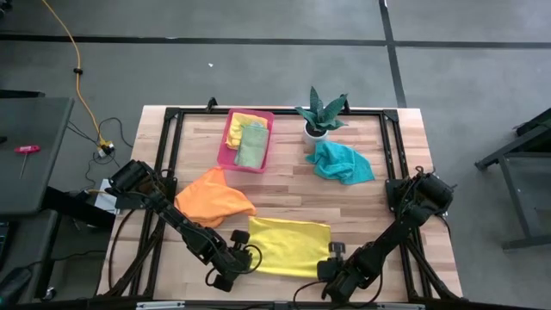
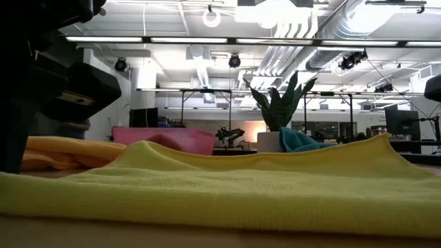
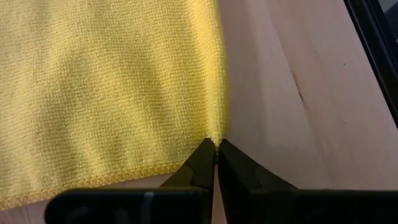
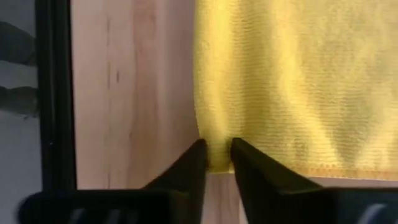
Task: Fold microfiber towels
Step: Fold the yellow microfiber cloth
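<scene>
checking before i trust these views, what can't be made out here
- High view: both hands' grips on the yellow towel are hidden under the arms.
- Low view: that towel fills the foreground, hiding the tabletop; pink tray contents unseen.
- Right wrist view: right hand straddles the towel's corner; whether it pinches yet is unclear.

From above, the left gripper (image 1: 244,261) and right gripper (image 1: 331,267) hide their own fingertips and the near corners of the yellow towel (image 1: 291,244) beneath them, and both arms reach in from the sides. At table height, that towel fills the foreground and partly blocks the orange towel (image 2: 65,151) and teal towel (image 2: 303,142) behind it. Far beyond either gripper, the cloths in the pink tray (image 1: 225,151) overlap, their folds too small to read.
</scene>
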Robot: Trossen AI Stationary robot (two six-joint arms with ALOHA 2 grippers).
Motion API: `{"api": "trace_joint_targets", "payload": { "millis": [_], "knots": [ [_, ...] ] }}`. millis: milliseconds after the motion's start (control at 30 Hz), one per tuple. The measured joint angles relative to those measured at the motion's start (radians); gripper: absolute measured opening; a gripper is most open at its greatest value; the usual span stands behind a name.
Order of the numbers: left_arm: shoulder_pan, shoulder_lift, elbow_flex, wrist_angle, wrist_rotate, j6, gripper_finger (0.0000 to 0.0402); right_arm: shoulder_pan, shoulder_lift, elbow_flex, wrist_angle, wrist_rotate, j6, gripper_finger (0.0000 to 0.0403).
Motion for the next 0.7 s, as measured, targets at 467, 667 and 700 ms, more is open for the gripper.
{"api": "trace_joint_targets", "payload": {
  "millis": [467, 667, 700],
  "knots": [
    [0.083, -0.028, 0.000, -0.012, 0.261, -0.087, 0.0001, -0.002, -0.137, -0.003, -0.053, -0.108, 0.058, 0.0002],
    [0.121, -0.092, -0.001, -0.018, 0.316, -0.121, 0.0001, -0.022, -0.209, -0.003, -0.135, -0.069, 0.104, 0.0001],
    [0.128, -0.105, -0.001, -0.017, 0.317, -0.125, 0.0001, -0.029, -0.209, -0.003, -0.150, -0.070, 0.115, 0.0001]
  ]
}}
